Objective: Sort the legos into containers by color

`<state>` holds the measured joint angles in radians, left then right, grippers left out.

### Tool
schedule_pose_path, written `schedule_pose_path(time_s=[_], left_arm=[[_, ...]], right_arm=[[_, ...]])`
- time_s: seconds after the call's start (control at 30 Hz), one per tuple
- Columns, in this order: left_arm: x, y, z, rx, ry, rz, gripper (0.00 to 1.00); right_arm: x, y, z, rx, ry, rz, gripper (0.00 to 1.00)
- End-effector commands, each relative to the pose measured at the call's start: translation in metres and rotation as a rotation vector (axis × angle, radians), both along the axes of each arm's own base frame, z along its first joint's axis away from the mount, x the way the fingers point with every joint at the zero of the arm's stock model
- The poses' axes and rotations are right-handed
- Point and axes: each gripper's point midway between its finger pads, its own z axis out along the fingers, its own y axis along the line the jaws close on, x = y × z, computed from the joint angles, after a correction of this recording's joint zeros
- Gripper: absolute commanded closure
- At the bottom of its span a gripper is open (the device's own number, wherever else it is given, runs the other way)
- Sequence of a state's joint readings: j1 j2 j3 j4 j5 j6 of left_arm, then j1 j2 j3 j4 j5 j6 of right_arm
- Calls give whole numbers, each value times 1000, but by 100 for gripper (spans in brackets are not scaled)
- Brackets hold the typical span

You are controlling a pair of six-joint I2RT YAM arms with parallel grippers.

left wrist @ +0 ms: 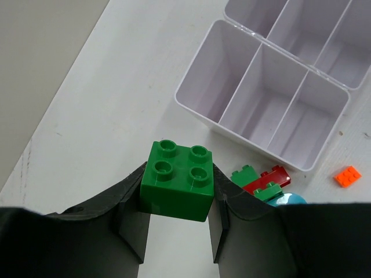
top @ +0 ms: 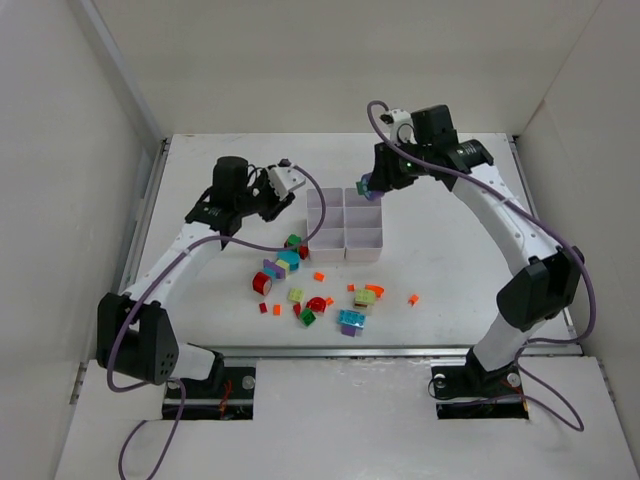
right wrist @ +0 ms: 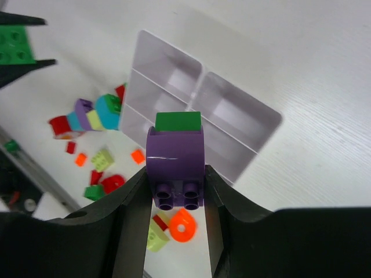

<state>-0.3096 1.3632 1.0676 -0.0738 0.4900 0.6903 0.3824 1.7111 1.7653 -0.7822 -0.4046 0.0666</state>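
Note:
The white six-compartment tray (top: 346, 258) stands mid-table; all its compartments that show look empty. My left gripper (top: 281, 192) hovers just left of the tray, shut on a green four-stud brick (left wrist: 177, 179). The tray also shows in the left wrist view (left wrist: 243, 87). My right gripper (top: 370, 186) is over the tray's far right corner, shut on a purple arched brick (right wrist: 174, 156) with a green piece (right wrist: 178, 121) stuck to its far end. The tray (right wrist: 243, 110) lies below and beyond it. Loose legos (top: 310, 292) lie scattered in front of the tray.
A red round piece (top: 262, 283), a cyan brick (top: 351, 319) and a lone orange bit (top: 413, 298) lie among the loose pieces. Green and red bricks (left wrist: 264, 180) sit by the tray's left wall and an orange bit by its near wall. White walls enclose the table on three sides.

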Motion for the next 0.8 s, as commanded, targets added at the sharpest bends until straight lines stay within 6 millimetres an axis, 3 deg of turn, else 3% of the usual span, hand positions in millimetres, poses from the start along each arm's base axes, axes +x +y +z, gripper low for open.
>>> schedule_pose_path(time_s=[0.0,0.13,0.17,0.23,0.27,0.33,0.43,0.53,0.63,0.7,0.77], left_arm=[[-13,-5,26,-75,-40,-38,100],[-34,-11,36,-146,-20,-185,100],[-54,-19,41,-185,-16,-294,100],[-67,-16,43,-180,-67,-416,100],[-85,-23,38,-211,-36,-503,100],[-89,-23,39,-221,-45,-531,100],[-72,-29,18,-218,42,-464,100],[-36,-38,4,-26,-42,-289,100],[-18,-39,-6,76,-116,-206,100],[-16,-47,2,97,-138,-240,100],[-27,-62,-7,95,-82,-302,100]], right_arm=[[-12,-19,9,-137,-113,-14,100],[-28,-13,14,-140,-153,50,100],[-28,-14,14,-143,-170,58,100],[-29,-18,9,-172,-191,44,100],[-28,-17,15,-181,-224,43,100],[-29,-23,15,-197,-230,24,100],[-31,-28,19,-204,-249,5,100],[-34,-34,13,-219,-248,-9,100],[-35,-37,7,-231,-245,-20,100],[-37,-38,-1,-241,-226,-17,100],[-37,-38,-1,-236,-221,-22,100]])
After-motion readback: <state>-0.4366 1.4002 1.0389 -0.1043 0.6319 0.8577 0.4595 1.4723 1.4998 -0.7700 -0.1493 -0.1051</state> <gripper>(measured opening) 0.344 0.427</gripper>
